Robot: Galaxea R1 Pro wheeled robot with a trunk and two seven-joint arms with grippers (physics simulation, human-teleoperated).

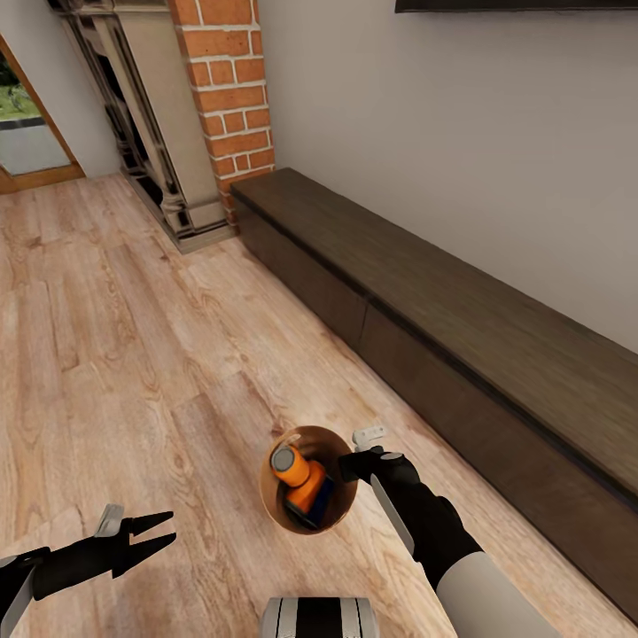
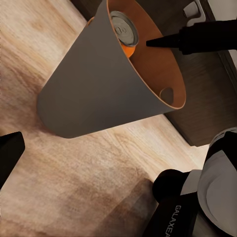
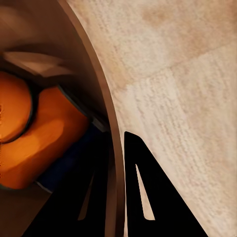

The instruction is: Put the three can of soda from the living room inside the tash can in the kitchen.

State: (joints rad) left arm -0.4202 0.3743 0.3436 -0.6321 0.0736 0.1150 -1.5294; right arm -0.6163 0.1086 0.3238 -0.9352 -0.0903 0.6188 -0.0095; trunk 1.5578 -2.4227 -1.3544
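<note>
The tash can (image 1: 268,507), pale grey outside (image 2: 98,84) and wood-brown inside, is over the living-room floor just in front of me. Orange cans of soda (image 1: 298,475) lie inside it; I make out two, one with its grey top (image 2: 124,32) facing up. My right gripper (image 1: 351,464) is shut on the bin's rim (image 3: 106,113), one finger inside and one finger (image 3: 138,177) outside. In the right wrist view the cans (image 3: 49,138) sit close to the inner finger. My left gripper (image 1: 168,526) hangs open and empty at the lower left, apart from the bin.
A long low dark-brown cabinet (image 1: 461,337) runs along the right wall under the television's edge (image 1: 514,4). The red brick fireplace (image 1: 226,89) stands at the far end, with a doorway (image 1: 27,133) at far left. Light wood floor (image 1: 133,354) stretches to the left.
</note>
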